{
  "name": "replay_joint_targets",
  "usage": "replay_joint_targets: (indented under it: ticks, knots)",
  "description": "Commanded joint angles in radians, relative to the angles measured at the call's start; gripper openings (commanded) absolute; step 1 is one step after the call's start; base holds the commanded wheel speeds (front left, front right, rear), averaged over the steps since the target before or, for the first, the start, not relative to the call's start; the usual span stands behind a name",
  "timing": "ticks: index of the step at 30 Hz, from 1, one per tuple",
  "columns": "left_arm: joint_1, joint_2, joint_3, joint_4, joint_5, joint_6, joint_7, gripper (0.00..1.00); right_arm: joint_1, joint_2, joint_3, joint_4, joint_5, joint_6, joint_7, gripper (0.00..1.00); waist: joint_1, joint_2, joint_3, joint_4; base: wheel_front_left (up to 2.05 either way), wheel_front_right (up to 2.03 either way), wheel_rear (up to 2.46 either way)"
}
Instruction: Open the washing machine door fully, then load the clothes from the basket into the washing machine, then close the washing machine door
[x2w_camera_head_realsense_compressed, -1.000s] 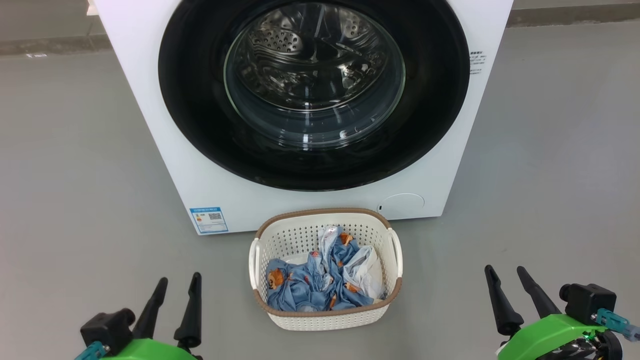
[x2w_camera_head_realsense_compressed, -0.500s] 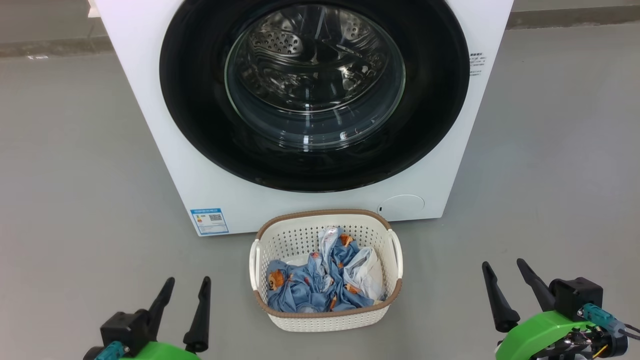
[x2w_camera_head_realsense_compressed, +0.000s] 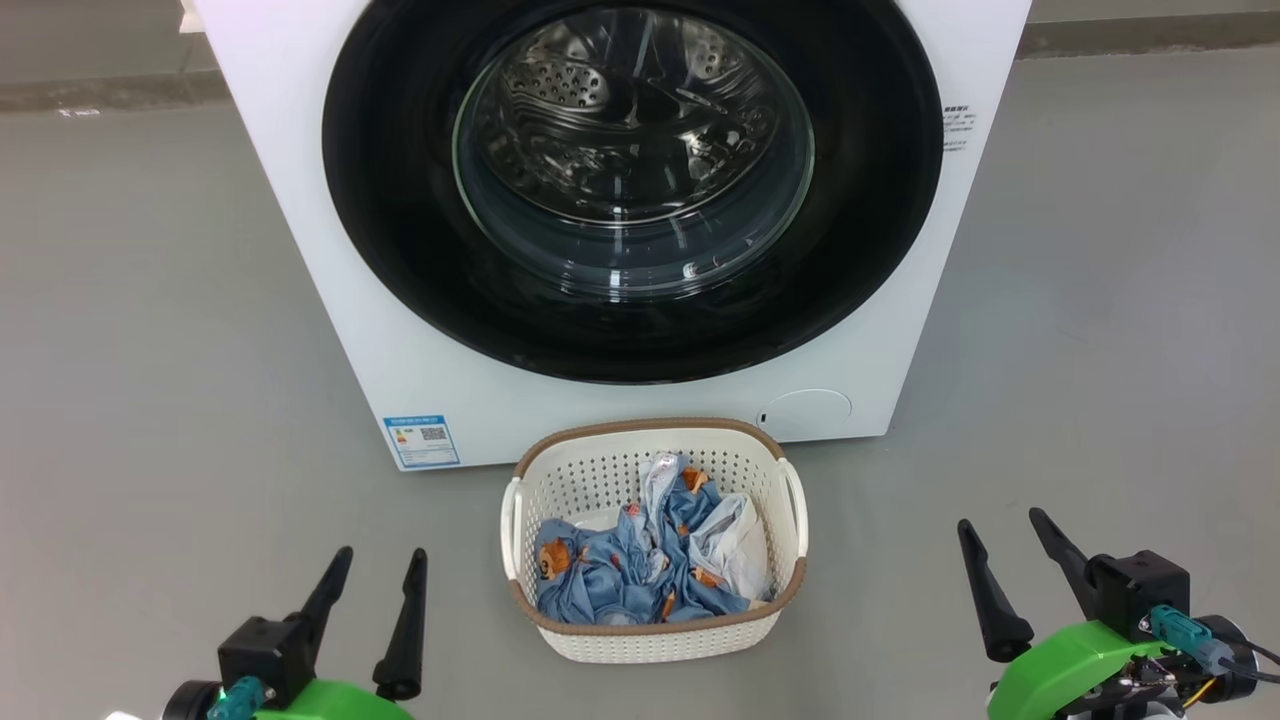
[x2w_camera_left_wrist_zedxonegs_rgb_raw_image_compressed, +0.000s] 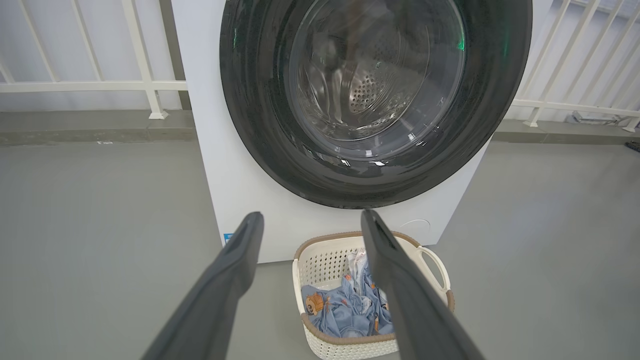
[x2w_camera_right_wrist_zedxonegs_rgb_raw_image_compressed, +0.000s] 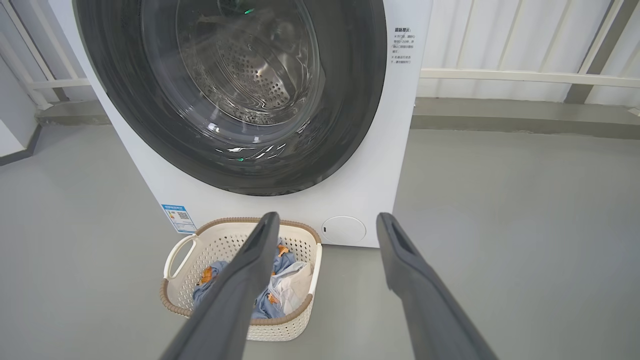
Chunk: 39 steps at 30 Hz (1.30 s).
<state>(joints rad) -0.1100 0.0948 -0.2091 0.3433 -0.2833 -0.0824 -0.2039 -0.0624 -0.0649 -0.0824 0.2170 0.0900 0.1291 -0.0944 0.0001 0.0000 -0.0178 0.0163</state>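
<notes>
Head view, as I see it from my remote station: the white boxy front-loading washing machine (x2w_camera_head_realsense_compressed: 330, 330) stands on the grey floor (x2w_camera_head_realsense_compressed: 150, 350). Its large round washing machine door (x2w_camera_head_realsense_compressed: 400, 250), a wide glossy black rim around a clear bulging glass bowl (x2w_camera_head_realsense_compressed: 640, 240), lies shut, flush with the front. The perforated steel drum (x2w_camera_head_realsense_compressed: 600, 90) shows through the glass. Low on the front I read a small blue sticker (x2w_camera_head_realsense_compressed: 422, 440) at the left and a round flap (x2w_camera_head_realsense_compressed: 805, 412) at the right. The small cream-white perforated plastic basket (x2w_camera_head_realsense_compressed: 660, 640), with a brown woven-look rim, stands on the floor just in front of the machine, below the door and between sticker and flap. Whether it touches the front I cannot tell. The clothes (x2w_camera_head_realsense_compressed: 620, 580), crumpled blue fabric with orange-brown figures and some white cloth, lie heaped inside the basket. The left jaws, at the lower left, stand wide apart with nothing between the two long dark fingers (x2w_camera_head_realsense_compressed: 404, 630). The right jaws, at the lower right, are equally spread and empty, fingers (x2w_camera_head_realsense_compressed: 987, 590) pointing toward the machine. The two pairs flank the basket, each well apart from it. Wrist views: a white railing (x2w_camera_left_wrist_zedxonegs_rgb_raw_image_compressed: 90, 86) runs behind the machine.
</notes>
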Motion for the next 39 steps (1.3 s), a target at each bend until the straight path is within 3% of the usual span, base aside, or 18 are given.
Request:
replay_joint_targets:
  ticks: [1,25,39]
  knots:
    - [-0.043,0.020,0.031,-0.018,0.000,0.012,-0.012,1.00,-0.037,-0.002,0.024,-0.032,-0.006,0.002,-0.008,1.00,-0.0001,0.0000,0.000,0.000,0.00,0.00,0.00]
    - [-0.038,0.024,0.025,-0.018,-0.026,0.036,-0.017,1.00,-0.018,0.010,0.031,-0.052,0.018,0.002,-0.015,1.00,-0.0001,0.0000,-0.010,-0.003,0.02,0.04,-0.06]
    - [-0.041,0.028,0.014,-0.015,-0.029,0.048,-0.023,1.00,-0.017,0.011,0.029,-0.058,0.024,0.002,-0.014,1.00,-0.0001,0.0000,-0.009,-0.005,0.88,0.88,-1.76]
